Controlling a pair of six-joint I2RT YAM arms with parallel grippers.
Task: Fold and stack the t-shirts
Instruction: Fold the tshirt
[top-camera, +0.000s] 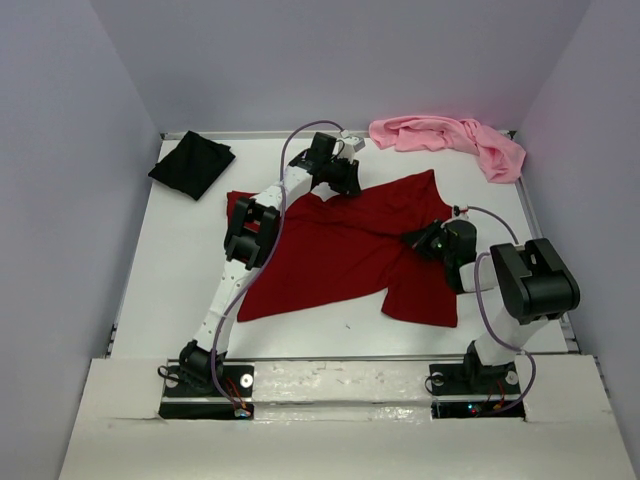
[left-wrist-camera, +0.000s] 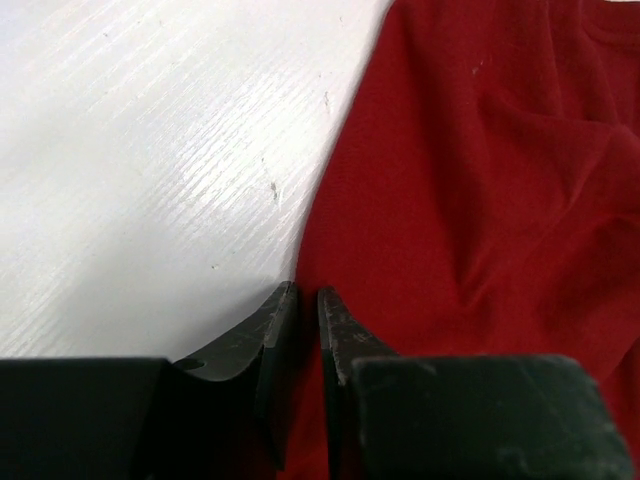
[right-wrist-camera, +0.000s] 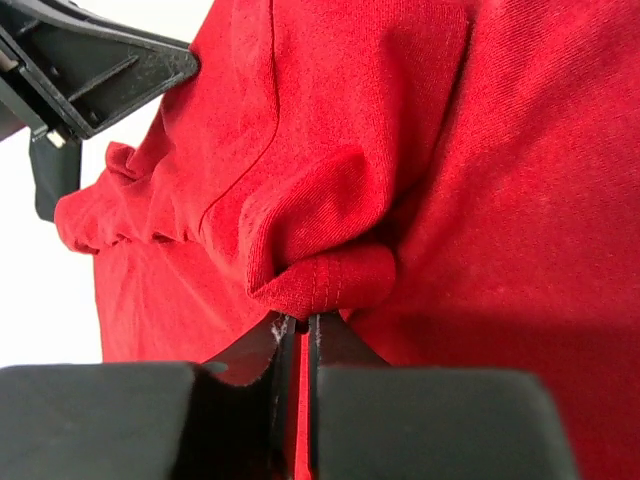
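The dark red t-shirt (top-camera: 340, 250) lies spread and wrinkled across the middle of the white table (top-camera: 175, 270). At its far edge my left gripper (top-camera: 345, 186) (left-wrist-camera: 305, 292) has its jaws drawn close over the shirt's edge (left-wrist-camera: 480, 180), with red cloth in the narrow gap. On the shirt's right side my right gripper (top-camera: 422, 240) (right-wrist-camera: 303, 320) is shut on a bunched, stitched fold of the shirt (right-wrist-camera: 330, 280). The black t-shirt (top-camera: 192, 164) lies folded at the back left. The light pink t-shirt (top-camera: 450, 138) lies crumpled at the back right.
Pale walls (top-camera: 70, 150) enclose the table on the left, back and right. The left arm (top-camera: 250, 235) reaches over the red shirt's left part. The left arm's gripper body (right-wrist-camera: 90, 60) shows at the top left of the right wrist view.
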